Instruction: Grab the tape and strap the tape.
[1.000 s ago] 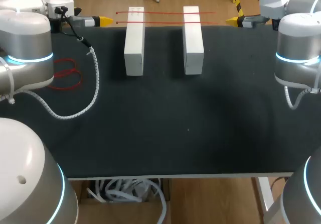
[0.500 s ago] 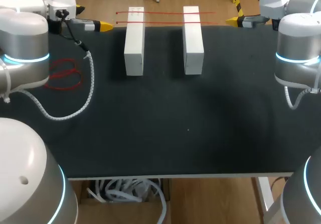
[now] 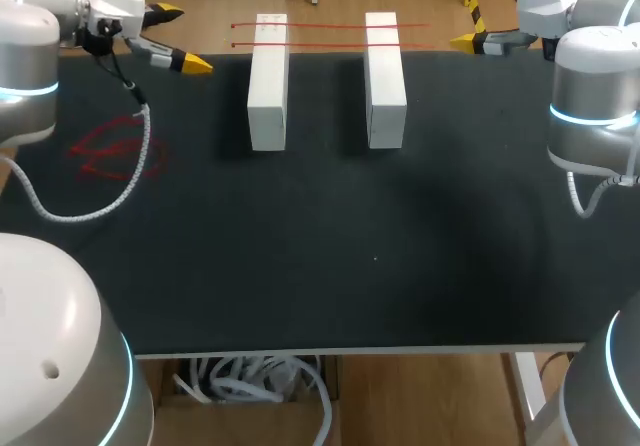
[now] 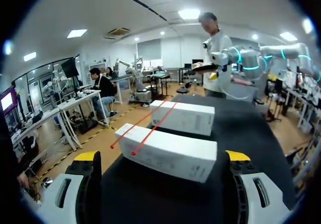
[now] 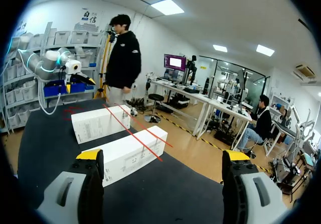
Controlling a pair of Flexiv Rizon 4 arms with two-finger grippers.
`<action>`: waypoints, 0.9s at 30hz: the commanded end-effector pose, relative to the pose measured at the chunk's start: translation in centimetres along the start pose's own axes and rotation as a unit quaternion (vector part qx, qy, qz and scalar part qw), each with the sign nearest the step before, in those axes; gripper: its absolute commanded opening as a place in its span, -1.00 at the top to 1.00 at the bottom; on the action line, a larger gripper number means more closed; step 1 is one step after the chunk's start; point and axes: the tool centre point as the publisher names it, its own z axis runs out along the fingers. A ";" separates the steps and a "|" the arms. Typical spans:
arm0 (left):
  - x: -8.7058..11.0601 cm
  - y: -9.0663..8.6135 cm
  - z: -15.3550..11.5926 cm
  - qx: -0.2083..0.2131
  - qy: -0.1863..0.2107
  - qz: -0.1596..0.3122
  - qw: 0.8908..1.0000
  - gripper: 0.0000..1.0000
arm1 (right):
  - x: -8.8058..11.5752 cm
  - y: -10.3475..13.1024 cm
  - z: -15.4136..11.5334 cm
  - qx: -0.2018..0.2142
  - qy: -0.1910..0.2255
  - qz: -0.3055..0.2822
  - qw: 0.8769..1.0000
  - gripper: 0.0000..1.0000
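Matt black table (image 3: 400,256), smooth white blocks (image 3: 268,81)

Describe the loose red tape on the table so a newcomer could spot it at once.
Start at the black table and its two white boxes near the far edge. To the robot's left of the boxes, the loose red tape lies flat on the table. Unlike the two straight red strips stretched across the boxes, it is a tangled loop touching neither box.

Table mat (image 3: 350,246): plain black. Blocks (image 3: 268,81): white. Tape strips (image 3: 325,25) and loose tape coil (image 3: 115,151): red. Left gripper (image 4: 161,156) and right gripper (image 5: 162,155) tips: yellow.
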 end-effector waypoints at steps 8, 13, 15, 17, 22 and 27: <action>-2.0 1.6 1.5 0.010 0.107 0.004 0.994 0.26 | 0.0 -0.1 -0.1 -0.002 0.001 0.000 1.000 -1.00; -2.7 1.7 2.3 0.018 0.122 0.011 0.992 0.22 | 0.0 -0.1 -0.1 -0.002 0.001 0.000 1.000 -1.00; -2.8 1.8 2.7 0.020 0.129 0.013 0.991 0.19 | 0.0 -0.1 -0.1 -0.002 0.001 0.000 1.000 -1.00; -2.8 1.9 3.1 0.024 0.139 0.017 0.990 0.23 | 0.0 -0.1 -0.1 -0.002 0.001 0.000 1.000 -1.00; -3.2 2.1 3.9 0.034 0.153 0.019 0.988 0.22 | 0.0 -0.1 -0.1 -0.002 0.001 0.000 1.000 -1.00; -3.8 2.3 4.6 0.055 0.163 0.017 0.985 0.22 | 0.0 -0.1 -0.1 -0.002 0.001 0.000 1.000 -1.00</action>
